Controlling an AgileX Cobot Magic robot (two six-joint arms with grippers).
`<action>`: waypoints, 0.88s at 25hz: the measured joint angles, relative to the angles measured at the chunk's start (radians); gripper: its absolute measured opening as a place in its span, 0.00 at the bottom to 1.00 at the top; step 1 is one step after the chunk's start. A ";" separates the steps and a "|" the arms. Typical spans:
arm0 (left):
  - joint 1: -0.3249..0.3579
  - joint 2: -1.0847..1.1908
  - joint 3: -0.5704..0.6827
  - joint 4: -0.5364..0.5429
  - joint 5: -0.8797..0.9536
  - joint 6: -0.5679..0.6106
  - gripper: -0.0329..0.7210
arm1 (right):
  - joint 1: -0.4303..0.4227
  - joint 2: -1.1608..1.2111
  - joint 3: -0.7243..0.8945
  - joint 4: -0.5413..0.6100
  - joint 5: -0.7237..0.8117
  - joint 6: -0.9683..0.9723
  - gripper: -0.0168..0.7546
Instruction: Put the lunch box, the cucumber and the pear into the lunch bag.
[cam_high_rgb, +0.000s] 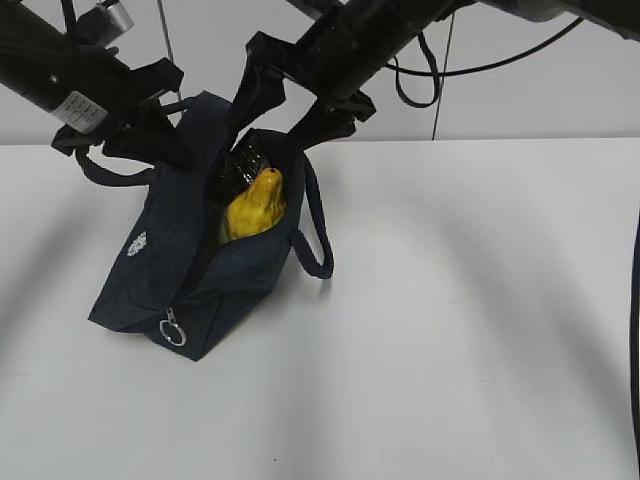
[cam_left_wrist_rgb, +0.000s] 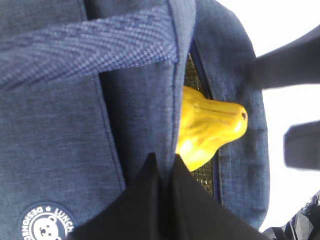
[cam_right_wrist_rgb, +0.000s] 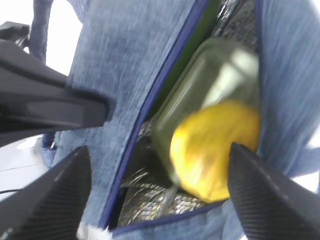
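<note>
Nearest the exterior camera, the lunch bag (cam_high_rgb: 170, 270) lies on the white table (cam_high_rgb: 450, 330), its ring pull (cam_high_rgb: 172, 328) at 6 o'clock and its mouth open toward 12 o'clock.

The pear (cam_high_rgb: 256, 205) sits in the mouth, long axis running roughly from 7 to 1 o'clock, stem end uppermost and projecting a little above the rim.

The right gripper (cam_high_rgb: 285, 105) hangs directly above the opening, at 12 o'clock from the pear, with the jaws spread wide and nothing between them; the right wrist view looks down at a slant past both fingertips (cam_right_wrist_rgb: 270, 190) onto the pear (cam_right_wrist_rgb: 215, 150). The right arm is therefore the nearer to the contents, and enters steeply from 1 o'clock.

The lunch box (cam_right_wrist_rgb: 210, 85) lies under the pear against the foil lining (cam_right_wrist_rgb: 150, 205).

A dark green strip beside the box may be the cucumber (cam_right_wrist_rgb: 197, 42); blur prevents certainty.

Farthest back, the left gripper (cam_high_rgb: 160, 125) is clamped on the bag's left wall at 10 o'clock; its closed fingers (cam_left_wrist_rgb: 150, 200) pinch the fabric beside the logo (cam_left_wrist_rgb: 47, 225).
</note>
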 joint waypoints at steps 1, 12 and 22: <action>0.000 0.000 0.000 0.000 0.000 0.000 0.04 | 0.000 0.000 -0.019 -0.027 0.000 0.013 0.86; 0.000 0.000 0.000 0.000 0.001 0.000 0.04 | -0.006 -0.030 -0.012 -0.251 0.002 0.123 0.68; 0.000 0.000 0.000 0.000 0.002 0.000 0.04 | -0.006 -0.030 0.106 -0.251 0.002 0.125 0.64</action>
